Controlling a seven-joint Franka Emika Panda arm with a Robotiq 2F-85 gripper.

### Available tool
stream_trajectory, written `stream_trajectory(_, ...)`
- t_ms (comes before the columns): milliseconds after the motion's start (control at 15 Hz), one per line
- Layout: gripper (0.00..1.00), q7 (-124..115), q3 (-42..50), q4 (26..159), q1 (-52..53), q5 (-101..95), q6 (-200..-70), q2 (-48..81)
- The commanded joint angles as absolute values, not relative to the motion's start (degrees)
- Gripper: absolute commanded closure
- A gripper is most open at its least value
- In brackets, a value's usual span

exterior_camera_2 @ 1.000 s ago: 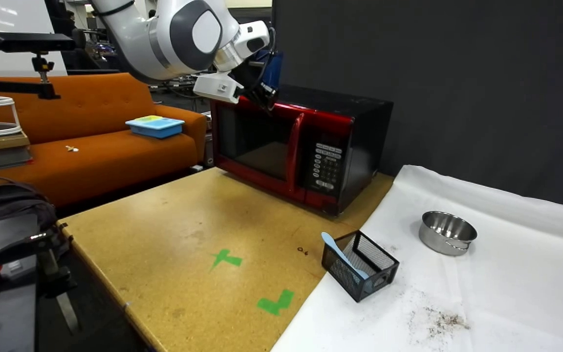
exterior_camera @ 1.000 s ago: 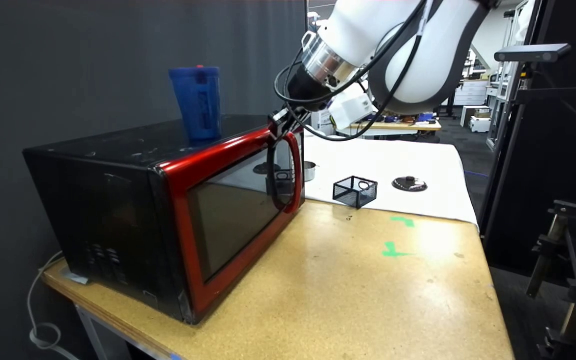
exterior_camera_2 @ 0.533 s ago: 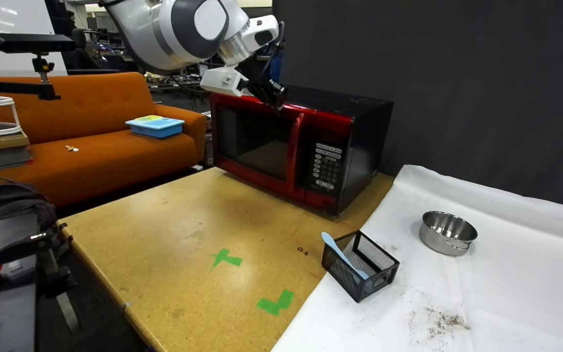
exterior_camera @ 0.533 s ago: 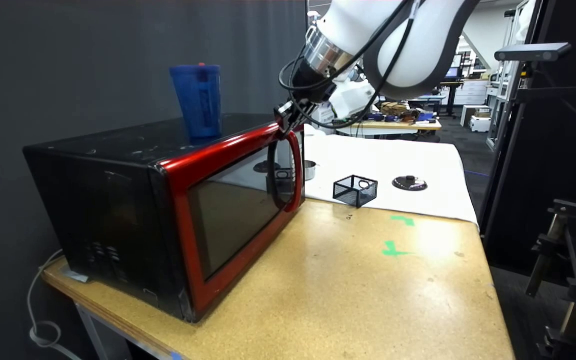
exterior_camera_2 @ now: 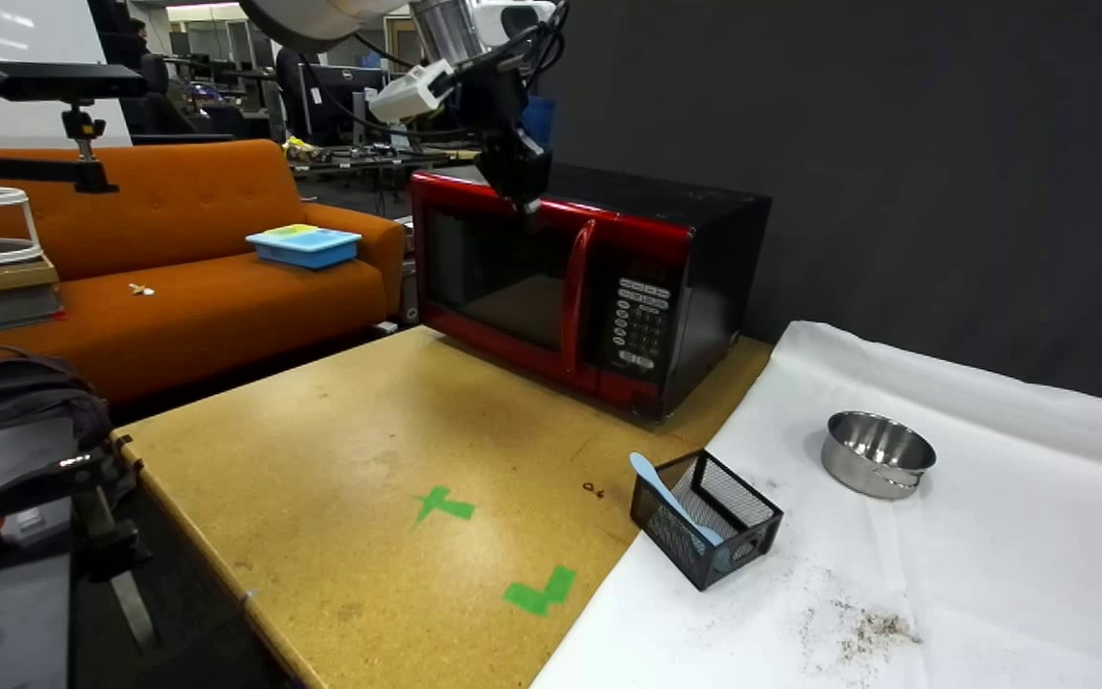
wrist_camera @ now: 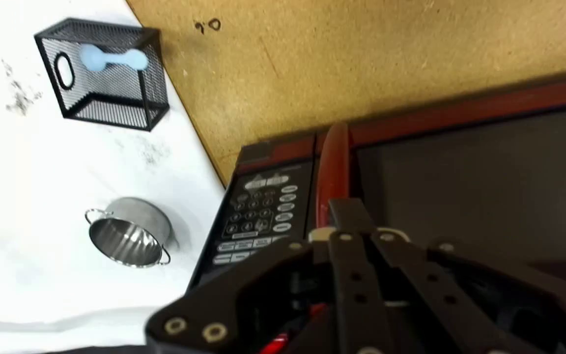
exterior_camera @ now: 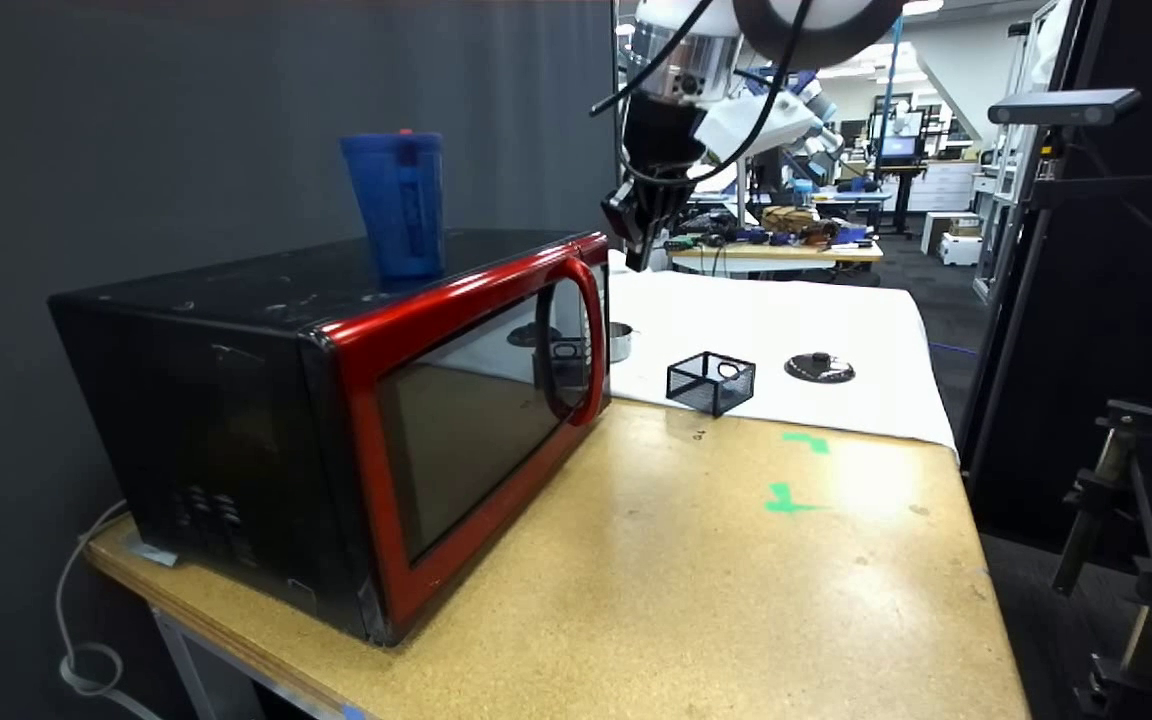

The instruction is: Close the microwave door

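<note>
I see the clenched, empty gripper (exterior_camera: 639, 259) hang apart, the handle (exterior_camera: 596, 345) at its seven o'clock in an exterior view, likely because the door (exterior_camera: 471, 445) sits closed.

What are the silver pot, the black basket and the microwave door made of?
Silver pot: shiny metal, probably steel; it gleams with bright streaks.
Black basket: mesh, likely metal with dark paint; you can see through its tiny holes.
Microwave door: glossy red frame, maybe plastic or painted metal, with bright shine; dark window, likely glass, because it mirrors what's in front.
</note>
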State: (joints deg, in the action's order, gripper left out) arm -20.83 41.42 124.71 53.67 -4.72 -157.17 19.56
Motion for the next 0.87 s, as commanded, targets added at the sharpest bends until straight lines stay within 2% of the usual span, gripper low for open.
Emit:
stream_trajectory(0,1.00,-24.7,34.6,124.8,48.1,-11.7,-146.3,12.0)
stream_trajectory(467,1.00,-26.7,11.3,125.3,28.3,-12.0,-135.3,2.7)
stream_trajectory(533,0.74,-26.3,8.4,125.4,25.6,-11.3,-134.7,2.1)
stream_trajectory(667,0.69,-26.2,3.8,126.1,21.2,-10.1,-134.3,1.3)
stream_trajectory(800,0.53,-26.0,0.8,126.8,18.2,-8.9,-134.3,0.9)
